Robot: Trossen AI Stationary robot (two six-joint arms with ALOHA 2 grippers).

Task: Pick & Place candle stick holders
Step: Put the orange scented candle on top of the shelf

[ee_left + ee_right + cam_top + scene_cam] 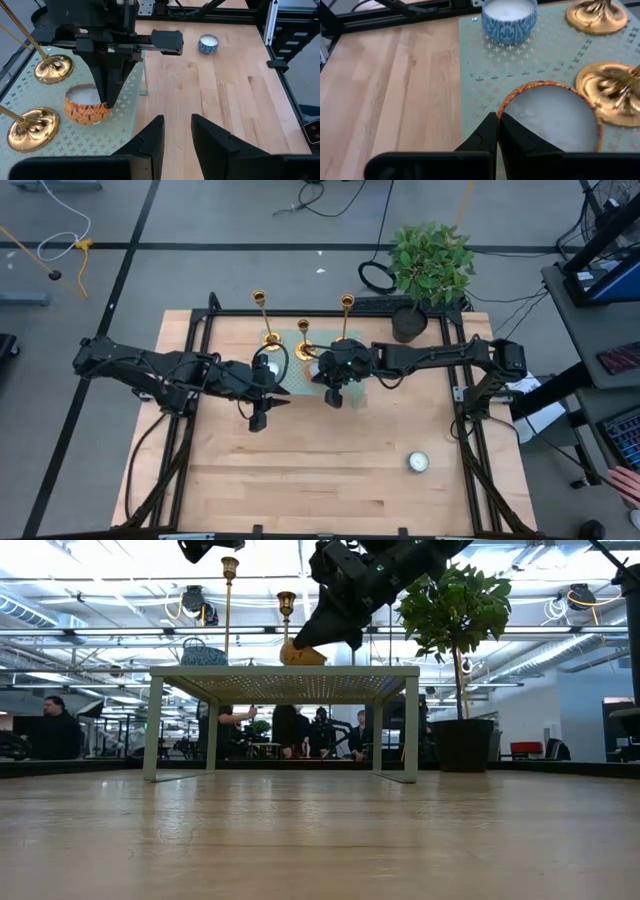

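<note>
Three gold candlesticks (262, 320) (303, 340) (346, 315) stand on their round bases on a pale green perforated stand (300, 383) at the table's far middle. Two of the bases show in the right wrist view (610, 95) (597, 15). My right gripper (333, 395) is shut on an orange patterned candle tin (550, 120) on the stand, just near of the candlesticks. My left gripper (177, 131) is open and empty, over the wood at the stand's near left corner (262, 418). My right gripper holds the orange tin by its rim (507, 102), on the side nearest the wrist. The fingers (107, 95) come from above, pointing down, and close together at the rim. The tin stands upright with its bottom on the green stand, as far as shows.
A blue patterned candle (510, 17) stands on the stand's left part. Another small blue and white candle (418, 462) sits on the wood at the near right. A potted plant (430, 265) stands at the far right corner. A black frame borders the table.
</note>
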